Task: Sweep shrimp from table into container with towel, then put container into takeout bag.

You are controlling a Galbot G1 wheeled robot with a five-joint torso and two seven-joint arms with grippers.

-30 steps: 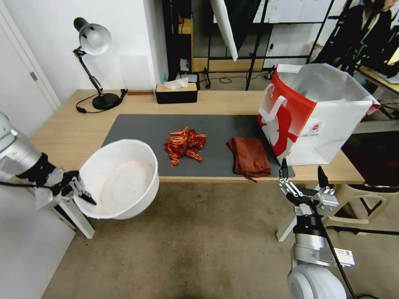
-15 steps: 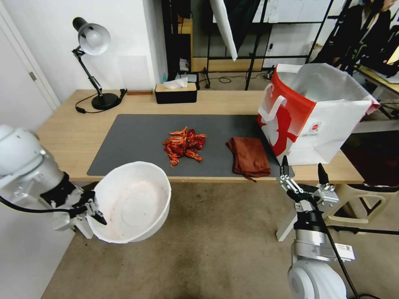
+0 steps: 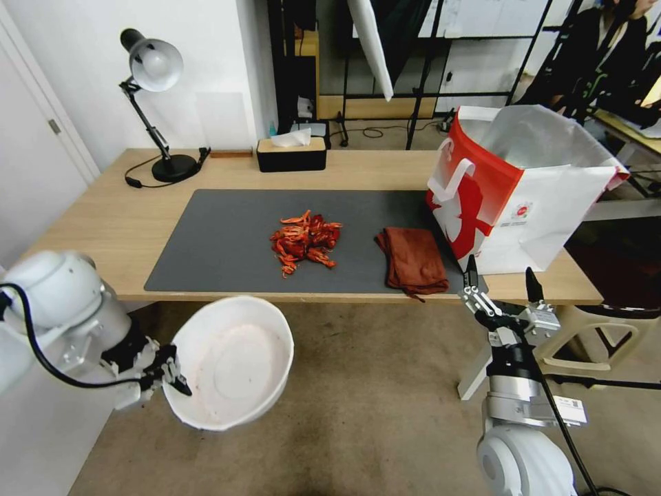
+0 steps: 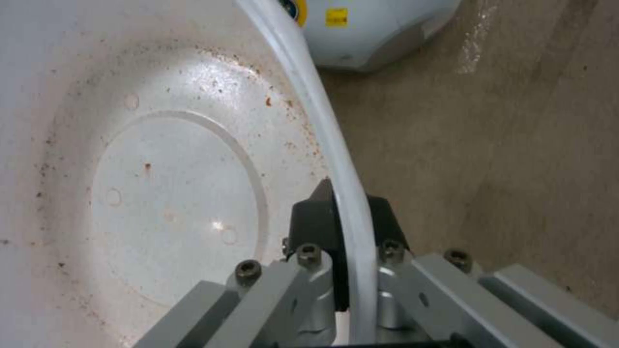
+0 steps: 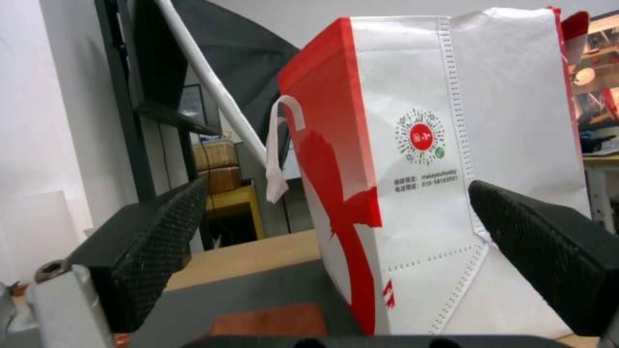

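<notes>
Below the table edge, at seven o'clock, the left gripper (image 3: 180, 381) pinches the rim of one round white plastic container (image 3: 234, 358). At four o'clock the right gripper (image 3: 501, 286) waits open before one red-and-white takeout bag (image 3: 523, 200). One red-orange shrimp pile (image 3: 305, 241) and one folded rust-red towel (image 3: 413, 258) lie on the dark mat of the light wood table (image 3: 110, 220).

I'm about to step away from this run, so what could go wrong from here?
1. The left end effector pinches only the rim of the white bowl, held off the table over carpet; it could slip or tip.
2. The bowl sits left of the shrimp, so swept pieces might miss it.
</notes>
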